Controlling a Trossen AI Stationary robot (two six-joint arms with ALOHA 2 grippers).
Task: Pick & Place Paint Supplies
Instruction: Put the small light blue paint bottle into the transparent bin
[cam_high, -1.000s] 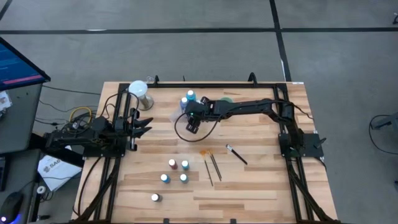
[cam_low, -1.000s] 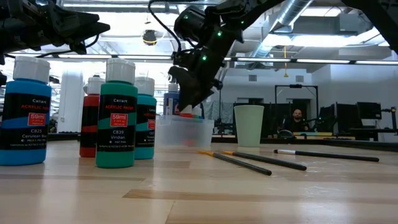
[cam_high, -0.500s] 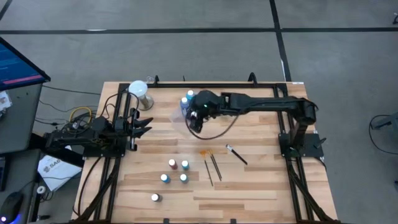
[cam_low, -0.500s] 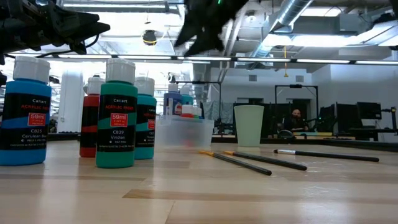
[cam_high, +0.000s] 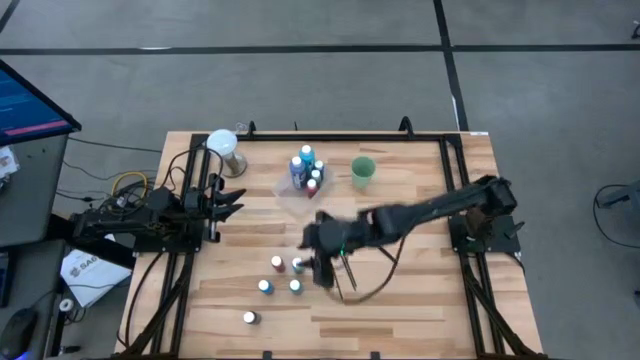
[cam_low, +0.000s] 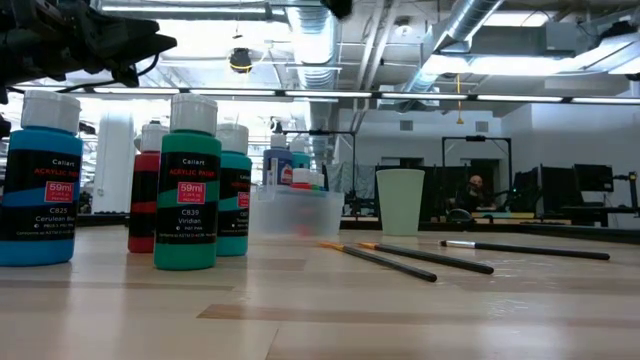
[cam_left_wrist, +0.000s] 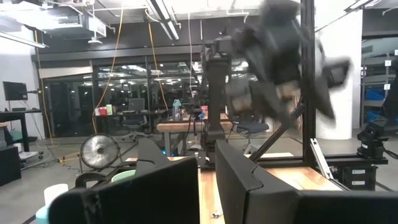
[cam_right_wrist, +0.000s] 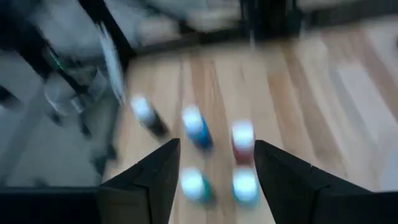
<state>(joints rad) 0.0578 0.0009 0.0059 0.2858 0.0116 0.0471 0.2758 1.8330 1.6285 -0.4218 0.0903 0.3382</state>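
Several small white-capped paint bottles (cam_high: 280, 275) stand loose near the table's near edge; the low view shows them close up (cam_low: 187, 185). More bottles, two blue ones among them, stand in the clear tray (cam_high: 305, 176). Two thin brushes (cam_high: 345, 272) lie partly under my right arm, and the low view shows three (cam_low: 390, 258). My right gripper (cam_high: 322, 268) hovers open just right of the loose bottles, which are blurred ahead of its fingers (cam_right_wrist: 214, 168). My left gripper (cam_high: 236, 203) waits open at the left edge.
A green cup (cam_high: 362, 170) stands right of the tray, and a white lamp-like object (cam_high: 222, 146) at the far-left corner. Bare wood lies along the near edge and to the right of the brushes. Black frame rails run down both sides of the table.
My right gripper has risen from the tray at the far side and swung toward the near edge, ending above the table beside the loose bottles. It has left the top of the low view. The tray's bottles now show uncovered.
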